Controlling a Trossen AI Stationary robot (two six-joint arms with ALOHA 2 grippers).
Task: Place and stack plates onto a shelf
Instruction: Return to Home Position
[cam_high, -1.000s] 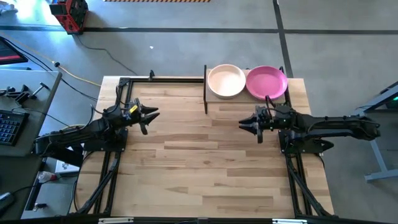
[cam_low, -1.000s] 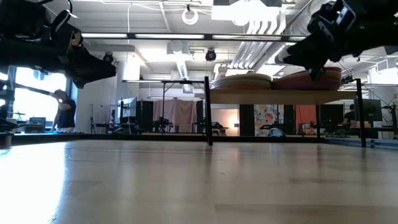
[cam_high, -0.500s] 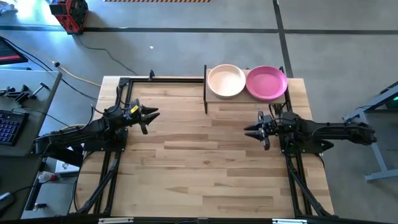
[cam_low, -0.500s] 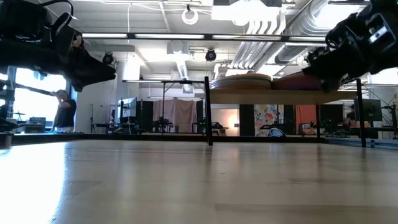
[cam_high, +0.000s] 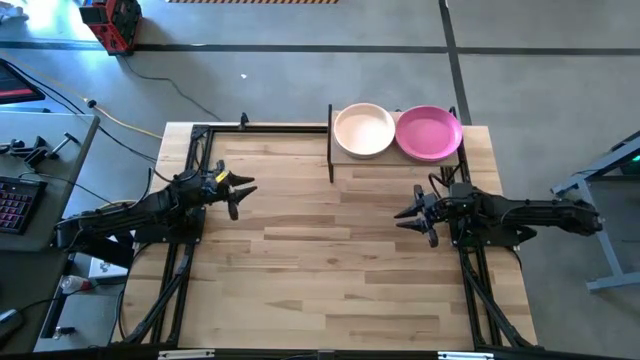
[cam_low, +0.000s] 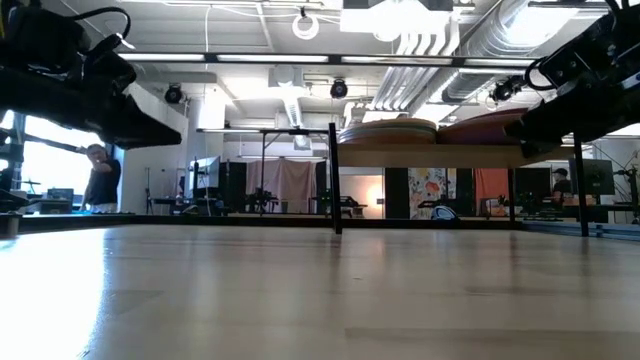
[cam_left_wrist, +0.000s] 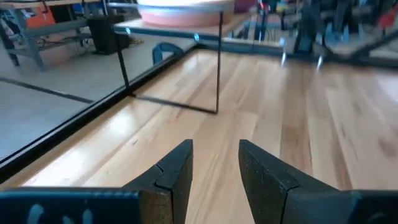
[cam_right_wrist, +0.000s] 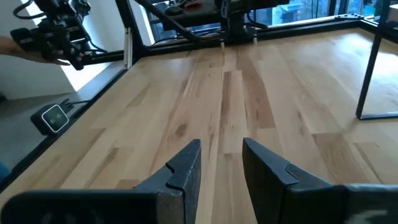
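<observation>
Two stacks of plates stand side by side on the light-wood shelf (cam_high: 345, 160) at the table's far right. The high view shows a cream plate (cam_high: 363, 130) topping one stack and a magenta plate (cam_high: 429, 133) topping the other. In the low view the stacks (cam_low: 388, 131) (cam_low: 490, 128) rest on the shelf board (cam_low: 440, 155), raised on thin black uprights. My left gripper (cam_high: 247, 188) (cam_left_wrist: 216, 152) hovers open over the table's left part. My right gripper (cam_high: 402, 216) (cam_right_wrist: 221, 152) hovers open in front of the shelf, on its near side. Both hold nothing.
Bare wooden tabletop (cam_high: 330, 260) lies between and in front of the two arms. A black metal frame (cam_high: 215, 128) runs along the far left edge. The shelf's black upright (cam_high: 331, 155) stands near the table's middle. A person (cam_low: 103, 180) stands far back in the room.
My right gripper has drawn back from the shelf toward the table's near edge and has sunk lower, still open and holding nothing. My left gripper has dipped slightly. The plate stacks have stayed where they were.
</observation>
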